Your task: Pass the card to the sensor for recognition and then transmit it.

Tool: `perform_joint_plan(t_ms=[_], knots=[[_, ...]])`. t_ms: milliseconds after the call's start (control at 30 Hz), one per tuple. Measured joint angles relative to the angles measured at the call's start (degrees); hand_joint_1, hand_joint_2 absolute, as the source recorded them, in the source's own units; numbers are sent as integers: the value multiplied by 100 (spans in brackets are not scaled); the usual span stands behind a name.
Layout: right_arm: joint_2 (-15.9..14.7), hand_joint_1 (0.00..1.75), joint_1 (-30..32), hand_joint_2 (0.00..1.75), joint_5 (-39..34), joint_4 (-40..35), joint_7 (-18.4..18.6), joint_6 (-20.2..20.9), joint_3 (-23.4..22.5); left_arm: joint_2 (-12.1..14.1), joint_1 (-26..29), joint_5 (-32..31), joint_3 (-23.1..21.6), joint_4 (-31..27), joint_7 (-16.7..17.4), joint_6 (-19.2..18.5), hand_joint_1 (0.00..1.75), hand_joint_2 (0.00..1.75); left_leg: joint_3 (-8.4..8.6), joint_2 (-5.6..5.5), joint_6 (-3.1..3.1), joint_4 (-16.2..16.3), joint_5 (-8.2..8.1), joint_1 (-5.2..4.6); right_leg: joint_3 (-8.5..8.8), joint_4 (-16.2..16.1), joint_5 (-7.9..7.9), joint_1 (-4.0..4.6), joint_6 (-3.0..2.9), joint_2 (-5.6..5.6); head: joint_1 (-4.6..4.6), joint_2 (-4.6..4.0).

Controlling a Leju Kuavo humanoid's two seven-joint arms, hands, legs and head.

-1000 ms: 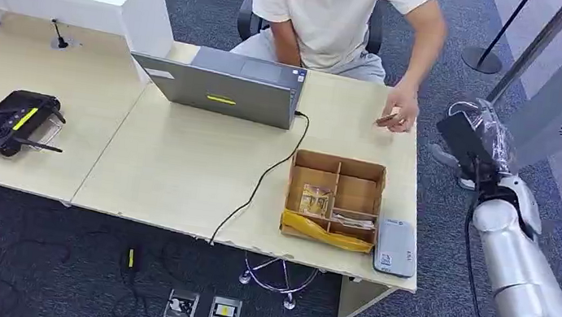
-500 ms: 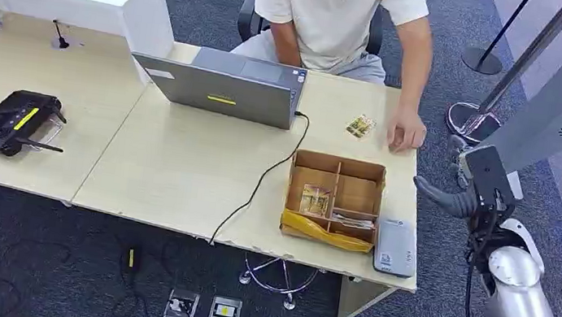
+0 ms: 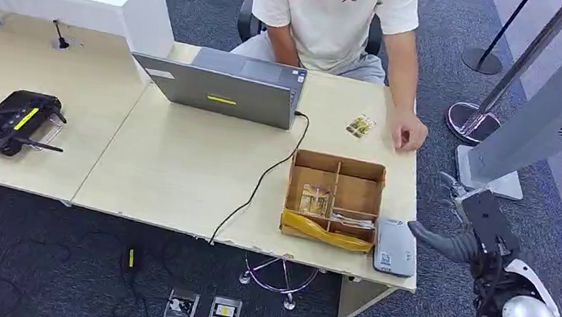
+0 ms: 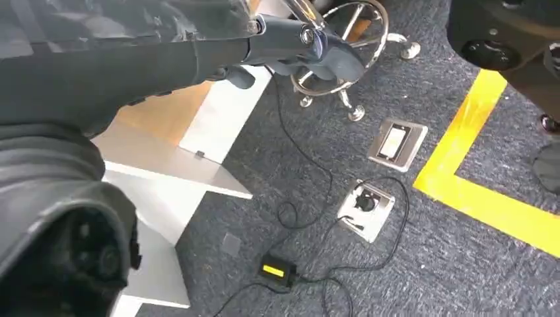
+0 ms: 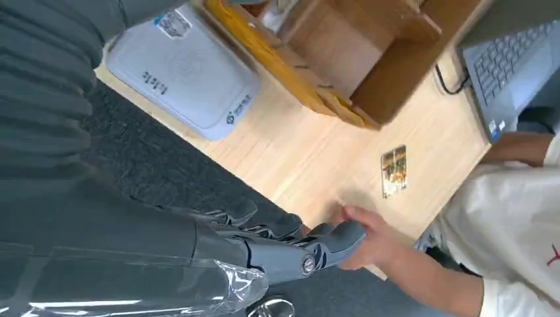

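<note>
A small patterned card [image 3: 361, 126] lies flat on the desk near its far right edge, also in the right wrist view [image 5: 393, 170]. A person's hand [image 3: 410, 135] rests just right of it. The flat grey card sensor [image 3: 396, 247] sits at the desk's near right corner, its white face close in the right wrist view [image 5: 185, 72]. My right hand [image 3: 456, 233] hovers off the desk's right edge beside the sensor, fingers stretched out [image 5: 284, 246] and holding nothing. My left hand [image 4: 290, 43] hangs over the floor with its fingers extended and empty.
A brown divided cardboard box [image 3: 334, 198] holding more cards stands left of the sensor. A laptop [image 3: 226, 86] with a black cable, a black controller [image 3: 13, 122] and a seated person [image 3: 334, 10] are at the desk. A grey stand [image 3: 551, 104] rises on my right.
The person laid the card on the desk and rested a hand beside it. My right arm drew back and down from beside that hand to the desk's near right corner.
</note>
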Motion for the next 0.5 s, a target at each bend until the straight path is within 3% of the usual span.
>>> perform_joint_plan(t_ms=[133,500], knots=[[-52,0,146,175,151,-446,175,87,-50,-2,-16,-4,-4,-9,-7,-77,0,0,2,2,0,0,0,0,0,0,0,0,0,1,0,0],[-74,0,239,175,932,-915,78,127,-41,-11,-90,-2,-9,-42,-133,-230,0,0,2,8,0,0,0,0,1,0,0,-1,0,10,0,0]])
